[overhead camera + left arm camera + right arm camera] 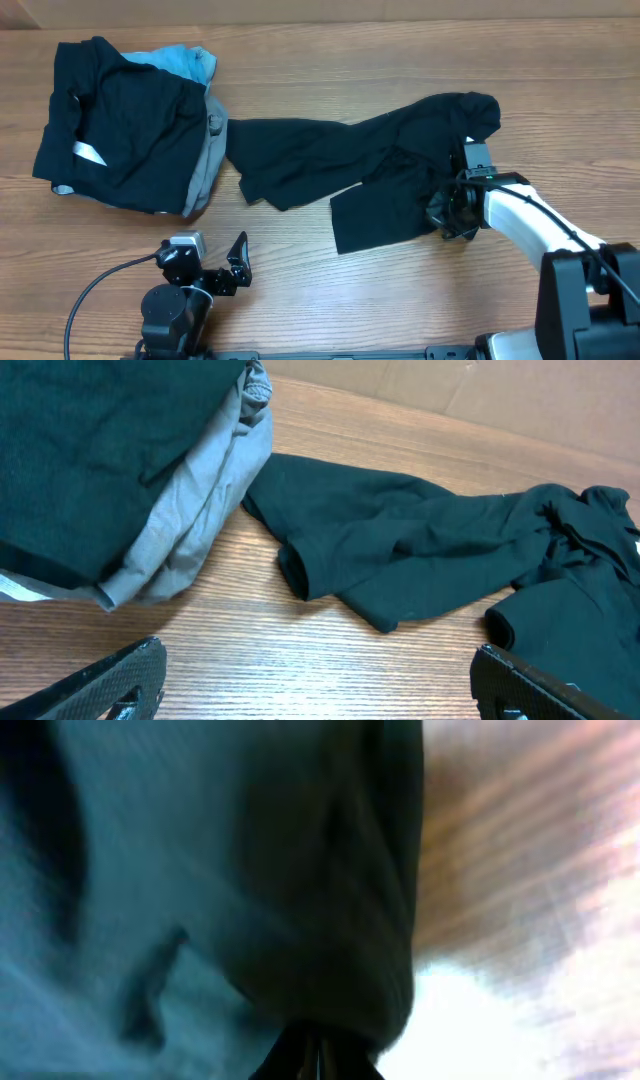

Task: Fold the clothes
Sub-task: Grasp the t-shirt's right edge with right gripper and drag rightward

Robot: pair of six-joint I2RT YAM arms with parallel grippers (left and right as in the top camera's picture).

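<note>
Table (330, 300): wood-grain top, two arms at the near edge.

Black T-shirt (330, 150): lies crumpled across the middle and right of the table, stretched out roughly left to right, not folded. One sleeve opening points toward the near-left in the left wrist view (400, 550). A flatter flap of it lies toward the near edge, right of centre.

Right gripper (441, 214): down at the right part of the shirt, at the right side of that flap. In the right wrist view the picture is blurred, but the dark fabric (250, 870) gathers into a bunch that runs down between the closed fingers (300, 1060). Jaws clenched on the T-shirt cloth.

Left gripper (232, 262): near the front edge, left of centre, well apart from the shirt. Its fingers (110, 680) stand wide apart over bare wood, grasping nothing.

Far-left corner: a pile of a black garment with a slanted white strip label (120, 125), over a grey garment (205, 165) and a light-blue garment (185, 62). The shirt's left end lies just beside the grey one.
</note>
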